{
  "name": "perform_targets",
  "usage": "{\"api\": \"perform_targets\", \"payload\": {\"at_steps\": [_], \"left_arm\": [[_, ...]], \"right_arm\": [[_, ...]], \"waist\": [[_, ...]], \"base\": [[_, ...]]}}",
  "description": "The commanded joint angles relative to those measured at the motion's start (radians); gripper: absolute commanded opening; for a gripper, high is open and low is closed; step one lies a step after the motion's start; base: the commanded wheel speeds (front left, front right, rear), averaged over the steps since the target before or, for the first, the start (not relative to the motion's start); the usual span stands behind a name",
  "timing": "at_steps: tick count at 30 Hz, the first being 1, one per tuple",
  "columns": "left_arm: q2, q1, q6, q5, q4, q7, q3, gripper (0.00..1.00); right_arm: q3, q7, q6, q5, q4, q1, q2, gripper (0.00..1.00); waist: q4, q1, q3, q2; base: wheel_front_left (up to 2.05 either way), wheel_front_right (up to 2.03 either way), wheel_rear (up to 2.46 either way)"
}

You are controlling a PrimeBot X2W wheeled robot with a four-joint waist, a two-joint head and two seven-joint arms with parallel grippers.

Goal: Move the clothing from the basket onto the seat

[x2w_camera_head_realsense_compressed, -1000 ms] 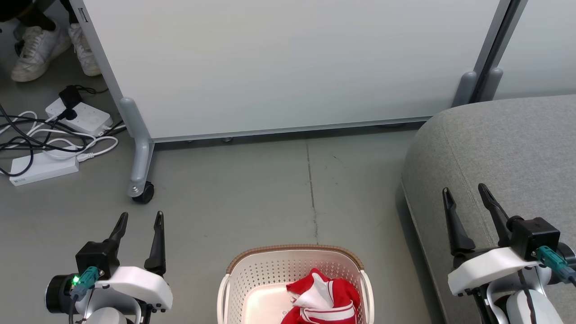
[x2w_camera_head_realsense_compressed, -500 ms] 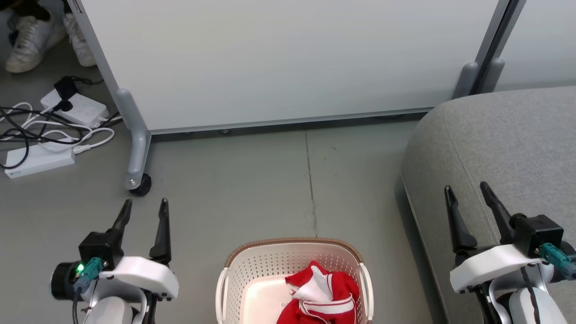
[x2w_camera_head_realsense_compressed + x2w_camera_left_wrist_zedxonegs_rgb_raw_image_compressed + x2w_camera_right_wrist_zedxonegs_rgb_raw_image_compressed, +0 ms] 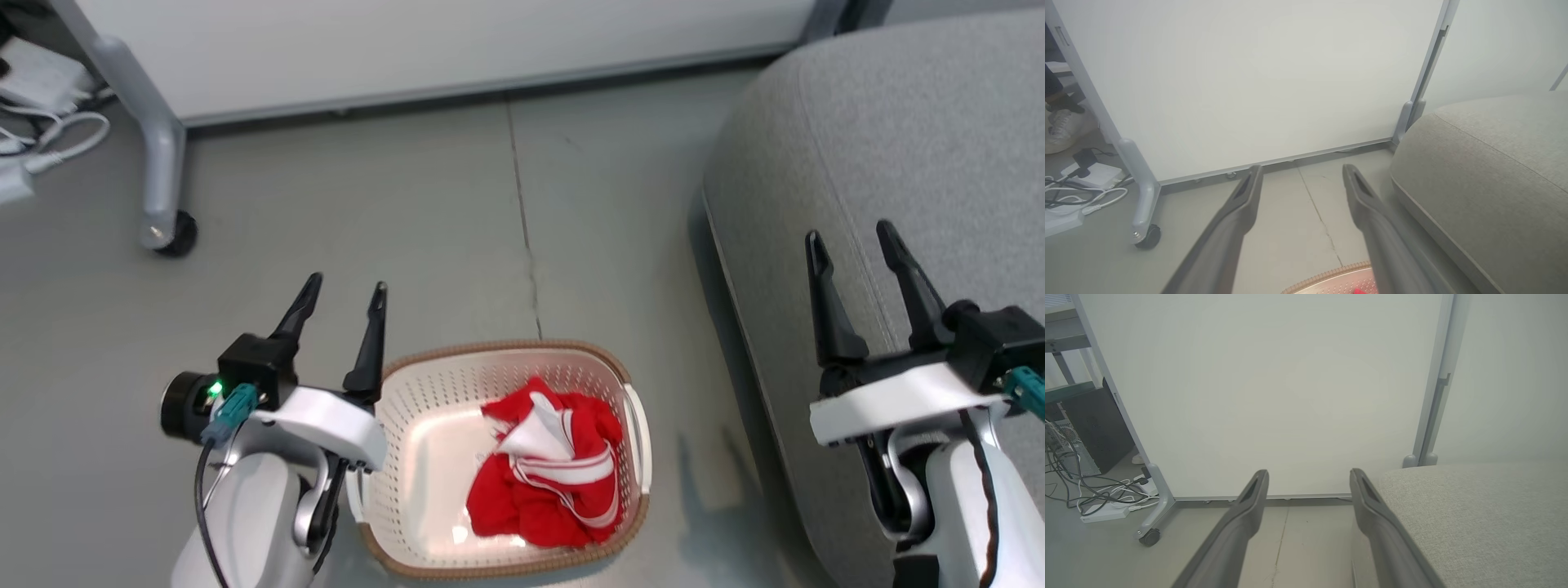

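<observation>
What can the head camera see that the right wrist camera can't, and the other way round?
The head view adds the basket on the floor, the red clothing heaped in it, and the open left gripper by its left edge. The right wrist view adds a dark computer case at the far left and the panel's tall white face. Both share the open right gripper, the grey seat, the panel's caster, some cables and the floor.

White-shelled wrists (image 3: pixel 326 412) — left gripper (image 3: pixel 347 286) and right gripper (image 3: pixel 849 233) bear long dark fingers (image 3: pixel 369 351) and teal connectors (image 3: pixel 233 404).
</observation>
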Motion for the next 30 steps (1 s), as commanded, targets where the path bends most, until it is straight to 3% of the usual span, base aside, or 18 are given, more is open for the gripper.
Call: {"api": "perform_targets", "payload": {"at_steps": [1,18,30], "left_arm": [[-0.003,-0.035,-0.012,0.008,0.013,-0.002,-0.012,1.00],[-0.027,-0.300,-0.089,0.070,0.356,0.045,-0.181,1.00],[0.012,-0.420,-0.108,0.072,0.571,0.129,-0.238,1.00]], "right_arm": [[0.002,-0.007,0.002,0.008,-0.013,-0.025,-0.005,1.00],[0.065,-0.078,0.002,0.094,-0.167,-0.152,-0.004,1.00],[0.139,-0.118,0.002,0.187,-0.196,-0.154,-0.004,1.00]], "waist": [[-0.058,0.0000,0.106,0.0000],[-0.256,0.0000,0.489,0.0000],[-0.396,0.0000,0.627,0.0000]], "base": [[0.00,0.00,0.00],[0.00,0.00,0.00],[0.00,0.00,0.00]]}}
